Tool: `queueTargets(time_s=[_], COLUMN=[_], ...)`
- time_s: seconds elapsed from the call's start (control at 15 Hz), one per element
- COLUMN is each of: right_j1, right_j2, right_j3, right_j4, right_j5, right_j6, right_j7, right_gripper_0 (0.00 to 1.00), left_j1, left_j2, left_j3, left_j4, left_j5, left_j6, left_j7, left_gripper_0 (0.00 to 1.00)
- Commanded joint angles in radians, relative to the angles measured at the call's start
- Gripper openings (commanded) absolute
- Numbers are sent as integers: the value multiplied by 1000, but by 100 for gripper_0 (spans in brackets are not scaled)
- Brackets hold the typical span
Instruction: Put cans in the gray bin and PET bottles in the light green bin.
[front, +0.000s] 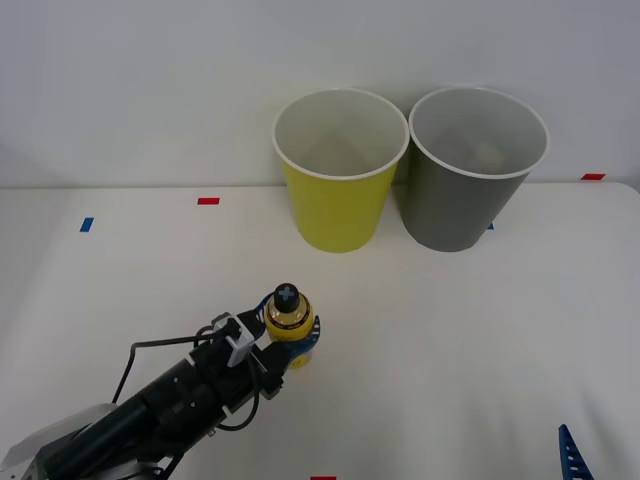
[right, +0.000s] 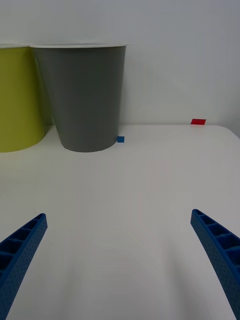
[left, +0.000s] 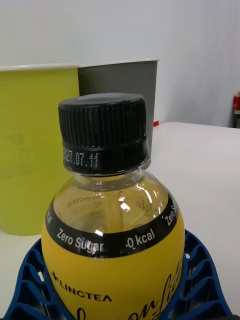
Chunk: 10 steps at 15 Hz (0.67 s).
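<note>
Bright even light; soft shadows; small glints on the bottle (left: 112, 235)

Front cam sits high above the arms, looking fwd and down over the table (front: 480, 340) to the light green bin (front: 338, 205) and gray bin (front: 468, 205) at the back wall. Right wrist cam rides low near the tabletop, facing both bins side-on from some way off. Left wrist cam is v. close behind the PET bottle (left: 112, 240), w/ the same two bins beyond it.
</note>
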Motion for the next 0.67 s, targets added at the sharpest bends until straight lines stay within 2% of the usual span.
queueTargets(time_s=[0.07, 0.27, 0.67], right_j1=[0, 0, 0], right_j2=[0, 0, 0], right_j3=[0, 0, 0], right_j4=[0, 0, 0], right_j5=[0, 0, 0], right_j6=[0, 0, 0], right_j7=[0, 0, 0], right_gripper_0=[100, 100, 100], left_j1=[1, 1, 9], left_j2=[15, 27, 39], left_j3=[55, 100, 239], left_j4=[-88, -165, -372], left_j5=[3, 3, 3], left_j6=[139, 241, 554], left_j7=[19, 36, 42], left_gripper_0=[0, 0, 0])
